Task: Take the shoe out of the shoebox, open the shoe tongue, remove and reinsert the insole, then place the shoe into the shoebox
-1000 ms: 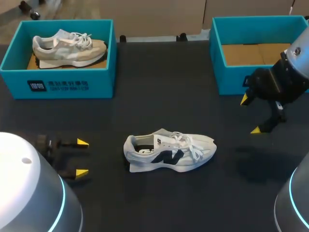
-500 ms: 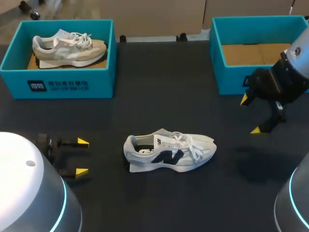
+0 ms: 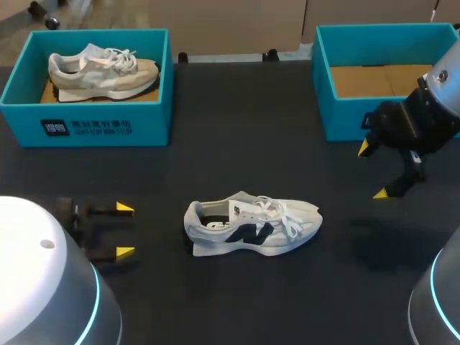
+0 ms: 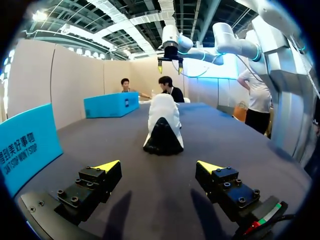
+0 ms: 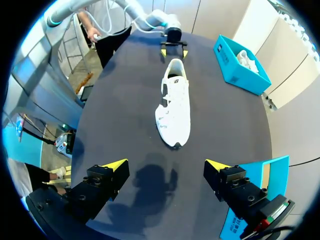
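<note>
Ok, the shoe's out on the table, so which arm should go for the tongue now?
Probably the left. The left gripper sits open and low, directly facing the heel and collar opening of the shoe. The right gripper, also open, hangs beyond the toe, beside the right-side shoebox.

- The table (image 3: 215,144) has a dark, matt top that looks smooth.
- The shoe (image 3: 251,224) seems to be of white cloth with soft, suede-like panels, woven laces and a matt dark logo.
- The right shoebox (image 3: 341,118) has matt teal walls and a plain brown cardboard floor.
- The left gripper (image 3: 123,231) is matt black, with yellow, plastic-looking tips.
- The left arm's shell (image 3: 43,287) is smooth, pale and slightly glossy.
</note>
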You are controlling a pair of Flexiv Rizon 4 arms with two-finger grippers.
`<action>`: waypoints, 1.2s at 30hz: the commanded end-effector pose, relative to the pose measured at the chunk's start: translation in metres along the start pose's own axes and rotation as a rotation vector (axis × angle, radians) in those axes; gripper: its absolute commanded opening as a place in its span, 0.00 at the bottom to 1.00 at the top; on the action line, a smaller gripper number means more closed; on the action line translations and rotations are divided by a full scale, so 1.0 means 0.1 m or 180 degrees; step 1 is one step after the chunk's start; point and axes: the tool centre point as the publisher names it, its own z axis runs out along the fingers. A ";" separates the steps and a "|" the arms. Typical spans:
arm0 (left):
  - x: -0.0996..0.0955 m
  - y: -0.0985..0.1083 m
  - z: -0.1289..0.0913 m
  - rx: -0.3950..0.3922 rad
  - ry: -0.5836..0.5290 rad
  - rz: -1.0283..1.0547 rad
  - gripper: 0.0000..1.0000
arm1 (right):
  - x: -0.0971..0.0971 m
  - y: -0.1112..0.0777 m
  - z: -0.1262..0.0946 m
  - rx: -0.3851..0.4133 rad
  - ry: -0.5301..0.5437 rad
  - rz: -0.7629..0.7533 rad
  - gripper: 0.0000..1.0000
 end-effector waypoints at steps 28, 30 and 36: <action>0.20 -0.33 0.96 0.0050 0.0064 0.0060 1.00 | -0.01 0.00 0.01 0.0005 0.0004 0.0001 1.00; 0.21 -0.33 1.00 0.0051 0.0059 0.0048 1.00 | -0.01 0.00 0.01 0.0005 0.0004 0.0001 1.00; 0.23 -0.34 1.15 -0.0002 -0.0015 0.0045 1.00 | -0.01 0.00 0.01 0.0005 0.0004 0.0001 1.00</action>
